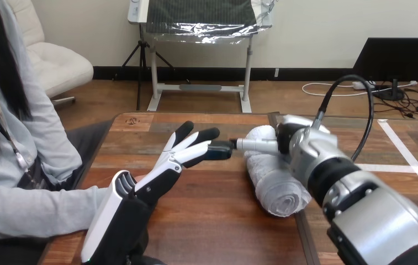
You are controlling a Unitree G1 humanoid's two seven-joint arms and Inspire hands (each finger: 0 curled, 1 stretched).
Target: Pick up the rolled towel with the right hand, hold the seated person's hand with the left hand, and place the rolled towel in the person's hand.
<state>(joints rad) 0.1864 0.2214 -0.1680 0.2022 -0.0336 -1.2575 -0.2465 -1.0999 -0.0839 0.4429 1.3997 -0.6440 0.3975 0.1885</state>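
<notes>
Head view: the rolled towel [277,185] lies on the worktop [212,221] right of centre, along a dark seam in the surface. The right hand [262,144] is at the towel's far end and the silver right arm covers its right flank; whether that hand grips the towel cannot be told. The left hand [187,150] is open, fingers straight and holding nothing, pointing toward the towel's far end, with the person's sleeved forearm [35,212] ending beside the left arm's wrist. Bare wood lies open between the left arm and the towel and along the far edge, and white tape lines [400,146] mark the right part.
</notes>
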